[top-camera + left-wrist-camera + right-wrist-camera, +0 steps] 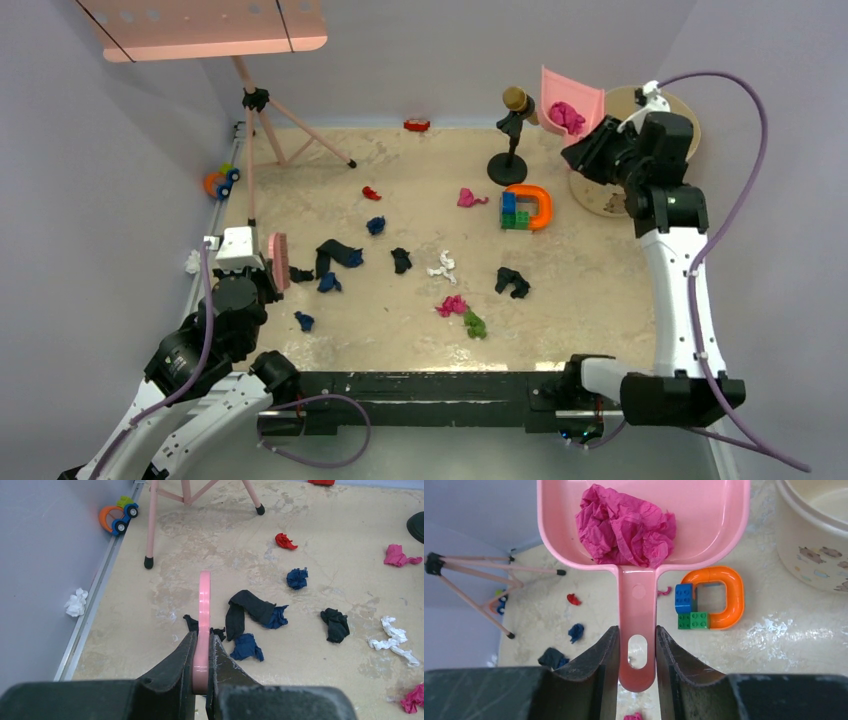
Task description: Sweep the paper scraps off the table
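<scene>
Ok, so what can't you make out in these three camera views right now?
Left wrist view: the pink plastic brush shows edge-on only, bristles unseen; the left gripper covers its near end.
Right wrist view: the crumpled magenta paper wad hides whatever lies under it in the pink plastic dustpan; the cream round tub is cut off by the right edge.
Top view: the small red thing by the far wall is too small to identify.
</scene>
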`<move>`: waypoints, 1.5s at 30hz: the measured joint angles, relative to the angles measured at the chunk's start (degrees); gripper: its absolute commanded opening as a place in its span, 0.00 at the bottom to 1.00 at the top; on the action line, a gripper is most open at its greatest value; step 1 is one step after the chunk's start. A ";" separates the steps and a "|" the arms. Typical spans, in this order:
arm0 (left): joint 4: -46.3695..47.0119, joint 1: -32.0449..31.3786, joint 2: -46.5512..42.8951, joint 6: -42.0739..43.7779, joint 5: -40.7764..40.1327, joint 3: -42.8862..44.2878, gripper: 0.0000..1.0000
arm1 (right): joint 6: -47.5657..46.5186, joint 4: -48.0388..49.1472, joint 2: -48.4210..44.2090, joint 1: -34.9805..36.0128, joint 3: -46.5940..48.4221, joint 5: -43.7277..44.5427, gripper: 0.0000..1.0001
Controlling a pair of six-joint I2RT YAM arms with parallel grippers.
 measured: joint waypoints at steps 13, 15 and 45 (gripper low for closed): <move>0.00 0.00 0.00 0.00 0.22 -0.02 0.00 | 31.69 40.33 9.94 -30.03 -21.20 -32.63 0.18; 0.00 0.00 0.00 -0.02 0.22 -0.02 0.00 | 37.51 47.06 10.45 -31.98 -25.05 -34.27 0.18; -0.81 0.20 6.49 -1.55 -6.60 0.07 0.00 | -0.39 22.99 -20.85 -4.63 -35.93 -22.34 0.00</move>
